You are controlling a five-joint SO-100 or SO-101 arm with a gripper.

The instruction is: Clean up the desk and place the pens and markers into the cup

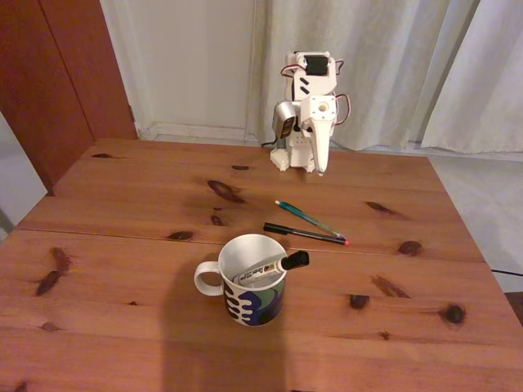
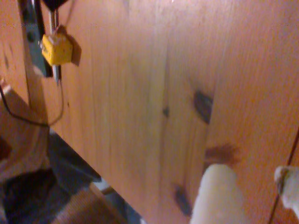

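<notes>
In the fixed view the marker [image 1: 272,268] leans in the cup [image 1: 249,282] at the near desk [image 1: 122,196] — the teal pen [image 1: 306,215] and black pen [image 1: 304,233] lie just beyond, well apart from the folded arm's gripper [image 1: 319,167]. The wrist view shows the fingers [image 2: 218,196] apart over bare wood — plus a yellow clamp [image 2: 57,48] at the edge.

Warm, dim indoor light leaves a broad soft shadow on the desk [image 1: 122,327] before the cup [image 1: 249,286], while the wrist view is blurred and grainy.
</notes>
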